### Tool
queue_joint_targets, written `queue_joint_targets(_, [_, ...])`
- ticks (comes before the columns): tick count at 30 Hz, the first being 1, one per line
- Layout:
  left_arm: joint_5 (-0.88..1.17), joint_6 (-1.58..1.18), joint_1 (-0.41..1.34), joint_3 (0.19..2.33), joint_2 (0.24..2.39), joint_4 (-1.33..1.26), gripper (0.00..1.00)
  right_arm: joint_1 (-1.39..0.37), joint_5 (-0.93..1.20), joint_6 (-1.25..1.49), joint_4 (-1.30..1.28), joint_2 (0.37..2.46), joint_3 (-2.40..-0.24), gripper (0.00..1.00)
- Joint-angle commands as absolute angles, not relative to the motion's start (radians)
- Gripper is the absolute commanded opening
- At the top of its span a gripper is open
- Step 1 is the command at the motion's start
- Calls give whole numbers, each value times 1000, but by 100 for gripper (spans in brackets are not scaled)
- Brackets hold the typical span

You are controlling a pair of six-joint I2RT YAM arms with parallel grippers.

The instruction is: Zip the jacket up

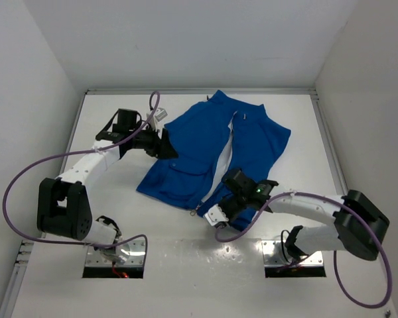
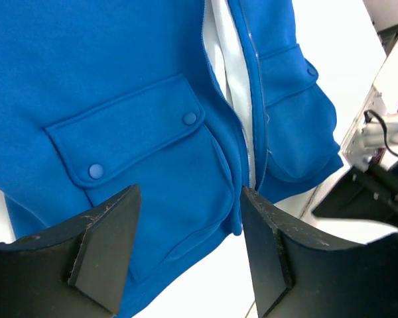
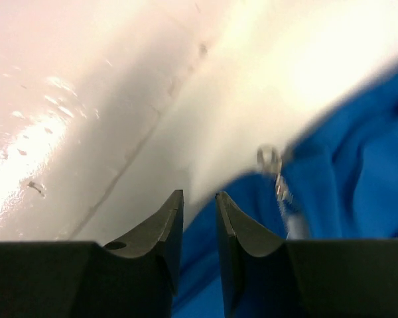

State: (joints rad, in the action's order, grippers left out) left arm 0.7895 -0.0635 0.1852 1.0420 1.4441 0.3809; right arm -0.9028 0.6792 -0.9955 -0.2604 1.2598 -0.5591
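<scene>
The bright blue jacket (image 1: 205, 142) lies flat on the white table, collar far, hem near. Its front stands apart, with white lining (image 1: 227, 154) showing along the zipper. My left gripper (image 1: 167, 147) is open over the jacket's left edge; in the left wrist view (image 2: 189, 222) its wide-apart fingers (image 2: 106, 255) frame a flap pocket (image 2: 129, 142) and hold nothing. My right gripper (image 1: 213, 214) sits at the hem by the zipper's lower end. In the right wrist view (image 3: 199, 202) its jaws stand a narrow gap apart and empty, and the blurred silver zipper pull (image 3: 269, 159) lies just right of them.
White walls close in the table (image 1: 119, 119) on the left, back and right. Two mounting cut-outs (image 1: 114, 262) (image 1: 293, 257) lie at the near edge. Purple cables (image 1: 16, 179) loop off both arms. The right arm's wrist shows in the left wrist view (image 2: 378, 192).
</scene>
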Motion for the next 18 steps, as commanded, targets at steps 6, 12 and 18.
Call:
queue_joint_targets(6, [801, -121, 152, 1082, 1425, 325, 68, -949, 847, -1253, -341, 1416, -725, 26])
queue_joint_targets(12, [801, -144, 124, 1069, 1425, 304, 68, -1021, 663, -1244, -253, 1503, -730, 37])
queue_joint_targets(18, [811, -153, 104, 1078, 1454, 295, 68, -1040, 578, -1219, -285, 1597, -816, 42])
